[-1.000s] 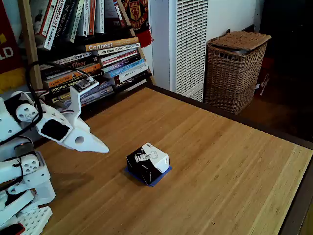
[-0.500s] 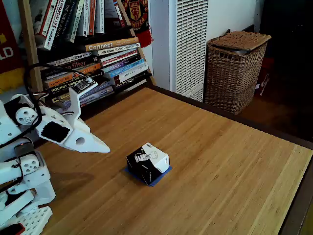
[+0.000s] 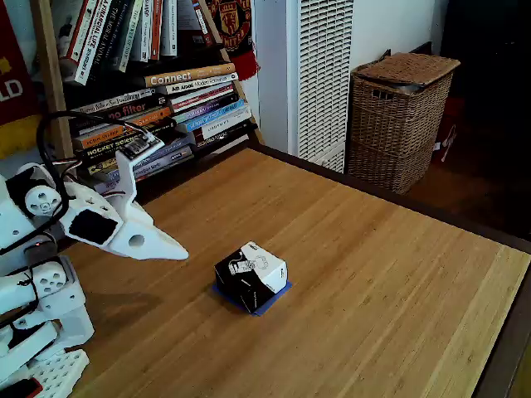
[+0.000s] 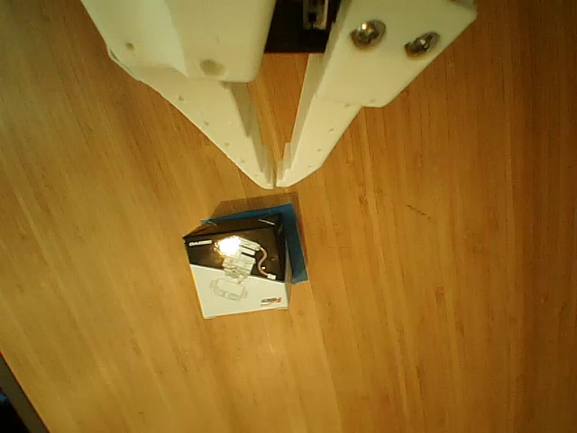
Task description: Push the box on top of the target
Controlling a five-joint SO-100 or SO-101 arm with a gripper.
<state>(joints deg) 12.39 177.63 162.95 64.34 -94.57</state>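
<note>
Your hand, fingers closed and empty, is holding still near the box, which sits unmoved on the target, so the push looks finished.
</note>
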